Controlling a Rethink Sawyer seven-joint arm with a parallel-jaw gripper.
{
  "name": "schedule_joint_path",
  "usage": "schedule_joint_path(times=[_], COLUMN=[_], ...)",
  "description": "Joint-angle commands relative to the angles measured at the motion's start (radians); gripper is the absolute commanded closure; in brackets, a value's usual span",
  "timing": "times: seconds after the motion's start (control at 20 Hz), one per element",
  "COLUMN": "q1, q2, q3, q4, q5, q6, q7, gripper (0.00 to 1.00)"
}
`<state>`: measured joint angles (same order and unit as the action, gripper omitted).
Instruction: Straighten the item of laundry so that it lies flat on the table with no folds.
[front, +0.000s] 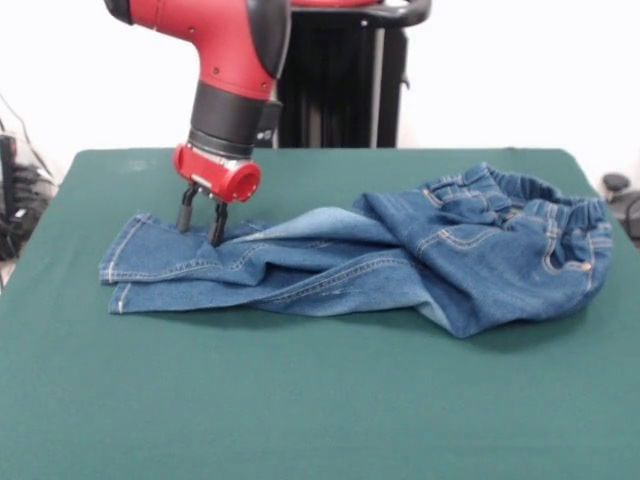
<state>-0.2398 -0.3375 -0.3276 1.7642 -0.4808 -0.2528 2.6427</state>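
We see the pincer (202, 219) fully parted, tips down on the jeans (400, 260) leg near the hem; grasp step, we judge; next: close, pull outward along the bench (300, 400).

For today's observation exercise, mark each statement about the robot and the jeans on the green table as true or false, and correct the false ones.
1. The jeans lie fully flat, with no folds. False: the legs are twisted and folded over each other.
2. The gripper is down at the leg end of the jeans. True.
3. The elastic waistband is at the picture's left. False: it is at the right.
4. The table has a dark green top. True.
5. The gripper's fingers are clamped shut. False: they stand apart, open.
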Motion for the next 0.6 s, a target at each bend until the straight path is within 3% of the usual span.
schedule_joint_path(times=[0.05,0.3,0.45,0.6], q1=[0.110,0.237,0.196,0.116], q2=[0.119,0.173,0.171,0.107], q3=[-0.033,-0.163,-0.112,-0.023], q4=[-0.049,-0.022,-0.008,0.051], q5=[0.086,0.173,0.154,0.130], q6=[0.218,0.284,0.304,0.402], q7=[0.021,0.070,0.033,-0.015], gripper=[0.00,0.00,0.00,0.00])
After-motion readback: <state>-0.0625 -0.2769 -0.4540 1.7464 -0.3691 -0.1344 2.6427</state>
